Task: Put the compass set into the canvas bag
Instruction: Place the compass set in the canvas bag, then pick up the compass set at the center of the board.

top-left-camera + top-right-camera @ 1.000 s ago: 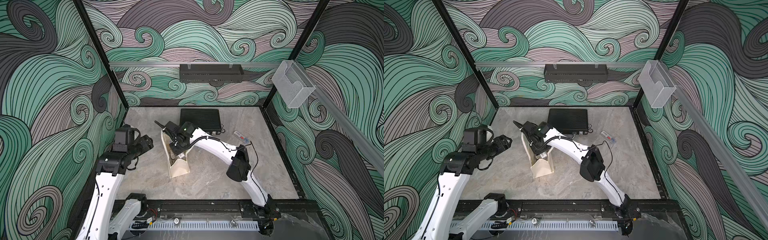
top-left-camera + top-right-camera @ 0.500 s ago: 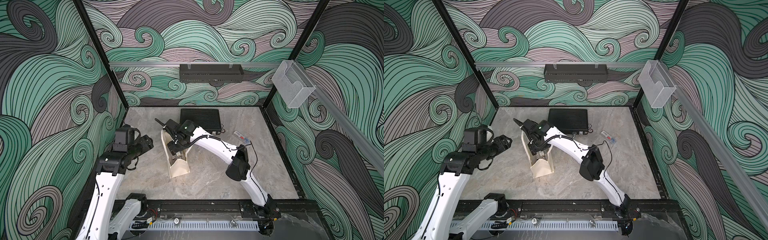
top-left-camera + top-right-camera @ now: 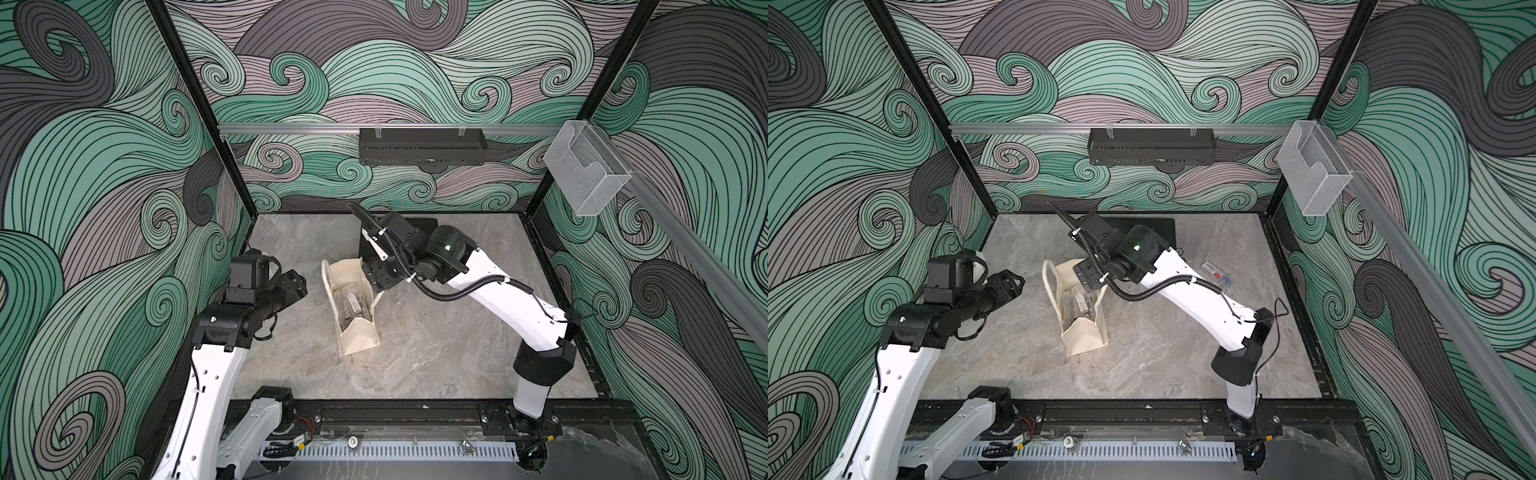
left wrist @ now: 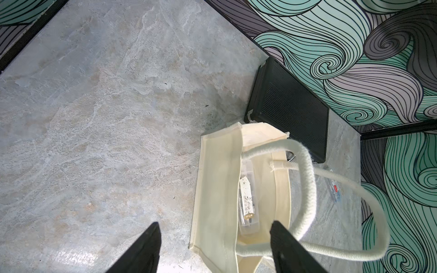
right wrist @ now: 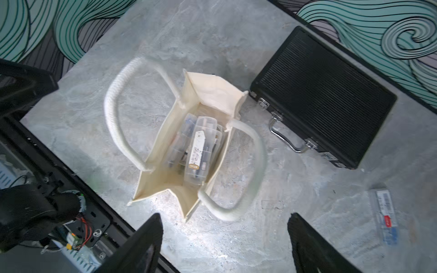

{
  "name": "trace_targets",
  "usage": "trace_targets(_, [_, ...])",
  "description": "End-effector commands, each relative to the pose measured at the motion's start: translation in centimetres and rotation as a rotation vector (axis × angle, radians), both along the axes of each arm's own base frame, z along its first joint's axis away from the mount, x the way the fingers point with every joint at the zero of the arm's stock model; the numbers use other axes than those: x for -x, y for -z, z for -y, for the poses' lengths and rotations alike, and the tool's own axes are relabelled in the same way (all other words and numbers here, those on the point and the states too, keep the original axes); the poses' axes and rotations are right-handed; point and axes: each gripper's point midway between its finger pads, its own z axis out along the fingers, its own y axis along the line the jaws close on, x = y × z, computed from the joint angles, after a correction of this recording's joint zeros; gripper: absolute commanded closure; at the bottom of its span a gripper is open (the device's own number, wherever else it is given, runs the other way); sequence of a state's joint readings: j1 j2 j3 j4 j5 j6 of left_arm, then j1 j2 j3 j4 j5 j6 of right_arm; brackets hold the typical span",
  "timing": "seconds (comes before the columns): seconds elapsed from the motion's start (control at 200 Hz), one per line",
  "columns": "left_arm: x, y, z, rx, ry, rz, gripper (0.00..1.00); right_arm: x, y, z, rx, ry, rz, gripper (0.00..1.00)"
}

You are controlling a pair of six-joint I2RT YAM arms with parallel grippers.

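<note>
Top views: canvas bag (image 3: 359, 336) stands upright mid-table, mouth open. Right gripper (image 3: 375, 279) hangs just over its far end, nearer than left gripper (image 3: 296, 284), which is well apart.

Left wrist: jaws spread wide, empty. Compass set (image 4: 247, 205) lies inside the bag, long axis along the bag's length.

Right wrist: jaws wide, nothing held; set lies below, clear of the fingers. Likely next: lift away. White label (image 5: 198, 146) print illegible.

Looks like an enclosed robot test cell, lab-type. Shows wave-print wall panels (image 3: 374, 62) on black frame posts (image 3: 195, 104), a marble-look tabletop (image 3: 415, 353), and a front mounting rail (image 3: 395, 415).
</note>
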State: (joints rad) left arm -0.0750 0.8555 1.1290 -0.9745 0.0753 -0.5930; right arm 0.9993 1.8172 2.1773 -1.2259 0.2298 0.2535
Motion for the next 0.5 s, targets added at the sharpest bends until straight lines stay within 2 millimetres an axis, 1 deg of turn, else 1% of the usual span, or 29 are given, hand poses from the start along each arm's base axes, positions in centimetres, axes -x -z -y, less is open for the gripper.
trace_targets(0.0, [0.3,-0.3,0.2,0.002,0.009,0.004,0.26,-1.6,-0.5,4.3,0.061,0.092,0.063,0.16])
trace_targets(0.01, [0.3,-0.4,0.1,0.001,0.009,0.006,0.26,-1.7,-0.7,4.9,0.059,0.107,0.069,0.16])
trace_targets(0.08, [0.3,-0.7,0.0,-0.005,0.005,0.012,0.26,-2.0,-0.5,7.6,0.064,0.158,0.079,0.15])
trace_targets(0.14, [0.3,-0.8,0.0,-0.005,0.004,0.016,0.26,-2.5,0.2,10.2,0.064,0.212,0.073,0.12])
trace_targets(0.155, [0.2,-0.8,0.0,-0.005,0.004,0.014,0.26,-2.6,0.1,10.8,0.055,0.228,0.075,0.12])
trace_targets(0.23, [0.2,-0.7,0.0,-0.002,0.003,0.01,0.26,-3.3,2.0,14.3,0.053,0.305,0.041,0.1])
trace_targets(0.34, [0.2,-0.6,0.0,-0.003,0.0,0.006,0.26,-4.5,5.4,18.9,0.067,0.414,-0.037,0.08])
trace_targets(0.42, [0.3,-0.6,-0.1,-0.005,-0.003,0.001,0.26,-5.5,8.2,21.6,0.087,0.47,-0.095,0.04])
trace_targets(0.495, [0.3,-0.4,-0.1,-0.006,-0.008,-0.006,0.26,-6.6,10.7,23.7,0.084,0.512,-0.159,0.03])
